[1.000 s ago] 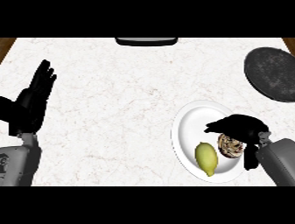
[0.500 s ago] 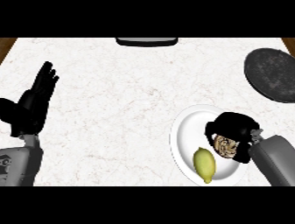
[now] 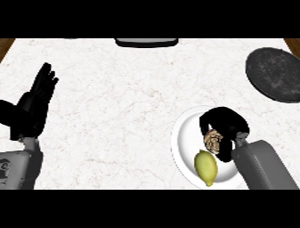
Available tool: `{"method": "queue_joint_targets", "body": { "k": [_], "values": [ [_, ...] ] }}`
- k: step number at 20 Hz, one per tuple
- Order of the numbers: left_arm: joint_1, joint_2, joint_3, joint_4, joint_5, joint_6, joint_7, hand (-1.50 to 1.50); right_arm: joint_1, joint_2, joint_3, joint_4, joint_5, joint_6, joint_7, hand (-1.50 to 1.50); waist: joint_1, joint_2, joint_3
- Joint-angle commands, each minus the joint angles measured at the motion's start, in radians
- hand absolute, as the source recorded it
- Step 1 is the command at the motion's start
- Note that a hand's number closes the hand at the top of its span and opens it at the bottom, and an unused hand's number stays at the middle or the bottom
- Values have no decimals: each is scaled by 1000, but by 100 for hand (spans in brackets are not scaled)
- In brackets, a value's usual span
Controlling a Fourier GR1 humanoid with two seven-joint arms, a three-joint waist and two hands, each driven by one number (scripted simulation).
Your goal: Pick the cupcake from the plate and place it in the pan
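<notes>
Head view, right hand: our black right hand [image 3: 226, 127] is curled over the small brown, crumbly-topped cupcake [image 3: 212, 139], fingers wrapped round its far and outer side, pinching it.
Head view, cupcake: it sits under and just inside our right palm, on the round white plate [image 3: 182, 151]; we cannot tell whether it is touching the plate or just lifted off it.
Head view, plate's other item: a yellow-green, lemon-shaped fruit [image 3: 206, 167] lies on the near part of the plate, just below the right hand and beside our grey right forearm [image 3: 264, 167].
Head view, pan: the round dark grey pan [image 3: 280, 75] lies on the white marbled counter [image 3: 126, 102], beyond the right hand and a little to its outer side, well apart from the plate, with nothing in it.
Head view, left hand: our black left hand [image 3: 29, 109] rests open at the view's left, fingers straight and pointing up, thumb out to the side.
Progress: we judge the grasp made; the lift, the carry to the pan and the release are left.
Hidden or cut off: the hand hides most of the cupcake; the pan's outer rim runs off the view's right edge; a dark object [image 3: 146, 42] at the counter's far edge is cut off and we cannot make it out.
</notes>
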Motion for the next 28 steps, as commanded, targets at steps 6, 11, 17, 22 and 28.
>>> {"method": "queue_joint_targets", "body": {
  "k": [6, 11, 17, 22, 28],
  "values": [
    [0, -18, -18, 3, -16, 13, 2, 0, -70, 181, -53, -226, 103, -354, 398, 150, 5, -1, 2],
    [-16, -4, 0, 8, 5, -5, 7, 0, -93, 183, -108, -294, 87, -444, 436, 150, 12, 4, 2],
    [8, 10, 16, 31, 3, -17, -47, 0, -144, 175, -238, -362, -7, -464, 466, 150, 13, 6, 2],
    [-2, 18, 13, 24, 10, -35, -36, 0, -202, 72, -455, -263, -198, -522, 347, 150, 14, 7, 2],
    [4, -30, -22, 1, -21, 11, -22, 0, -361, -159, -604, 143, -215, -605, 185, 150, 35, 13, 3]
  ]
}}
